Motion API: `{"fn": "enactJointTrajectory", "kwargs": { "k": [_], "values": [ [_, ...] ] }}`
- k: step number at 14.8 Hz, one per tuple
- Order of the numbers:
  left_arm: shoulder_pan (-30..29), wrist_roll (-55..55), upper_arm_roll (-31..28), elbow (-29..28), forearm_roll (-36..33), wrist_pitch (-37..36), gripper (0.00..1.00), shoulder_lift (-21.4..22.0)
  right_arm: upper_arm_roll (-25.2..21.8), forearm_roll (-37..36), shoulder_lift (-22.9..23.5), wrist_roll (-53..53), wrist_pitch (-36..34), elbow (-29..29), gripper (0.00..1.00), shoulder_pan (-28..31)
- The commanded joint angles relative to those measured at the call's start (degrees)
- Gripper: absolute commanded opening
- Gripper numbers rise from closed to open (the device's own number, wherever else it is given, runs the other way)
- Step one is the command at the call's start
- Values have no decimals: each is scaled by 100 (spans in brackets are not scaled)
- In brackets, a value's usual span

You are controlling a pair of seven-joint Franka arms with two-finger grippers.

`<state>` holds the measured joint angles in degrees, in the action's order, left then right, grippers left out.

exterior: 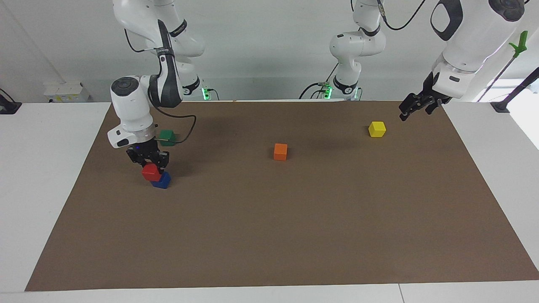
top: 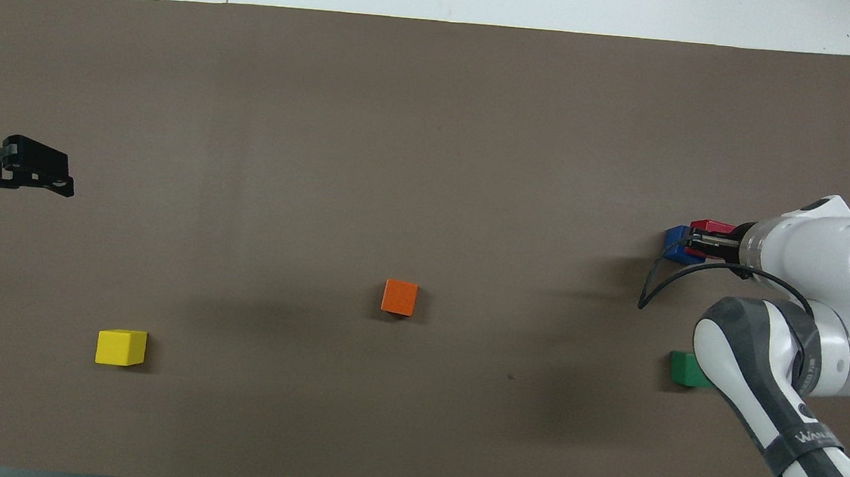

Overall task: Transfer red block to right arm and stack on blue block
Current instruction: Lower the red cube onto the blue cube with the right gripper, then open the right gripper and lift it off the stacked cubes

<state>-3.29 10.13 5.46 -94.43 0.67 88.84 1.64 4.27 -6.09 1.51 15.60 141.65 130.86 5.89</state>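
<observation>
The red block (exterior: 150,172) rests on top of the blue block (exterior: 163,182), set a little askew, toward the right arm's end of the table. My right gripper (exterior: 150,165) comes straight down on the stack and is shut on the red block. In the overhead view the red block (top: 713,226) and blue block (top: 674,240) show only partly past my right gripper (top: 692,241). My left gripper (exterior: 414,111) is open and empty, waiting in the air over the mat's edge at the left arm's end; it also shows in the overhead view (top: 58,175).
A green block (exterior: 167,137) lies close to the stack, nearer to the robots, beside the right arm's wrist. An orange block (exterior: 280,152) lies mid-table. A yellow block (exterior: 377,129) lies near the left gripper. All stand on a brown mat (exterior: 269,235).
</observation>
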Motion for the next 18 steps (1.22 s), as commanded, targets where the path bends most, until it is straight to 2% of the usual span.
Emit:
{"fn": "enactJointTrajectory", "kwargs": {
  "k": [1, 8, 9, 10, 11, 12, 16, 18],
  "values": [
    [48, -555, 34, 3, -24, 55, 100, 64, 56, 239, 191, 5, -120, -166, 0, 35],
    [57, -732, 25, -67, -50, 266, 100, 91, 56, 274, 209, -154, -252, -201, 0, 35],
    [92, -732, 25, -67, -50, 266, 100, 91, 56, 275, 209, -145, -252, -210, 19, 35],
    [127, -723, 25, -76, -50, 266, 100, 91, 56, 275, 209, -154, -243, -210, 48, 35],
    [127, -723, 25, -76, -50, 266, 100, 91, 56, 275, 209, -154, -243, -227, 89, 35],
    [127, -723, 25, -76, -50, 257, 100, 91, 56, 275, 218, -154, -243, -245, 100, 35],
    [127, -671, 25, -76, -41, 257, 100, 100, 56, 275, 244, -145, -409, -376, 100, 27],
    [127, -679, 25, -93, -41, 257, 100, 100, 56, 275, 270, -145, -760, -639, 100, 27]
  ]
}}
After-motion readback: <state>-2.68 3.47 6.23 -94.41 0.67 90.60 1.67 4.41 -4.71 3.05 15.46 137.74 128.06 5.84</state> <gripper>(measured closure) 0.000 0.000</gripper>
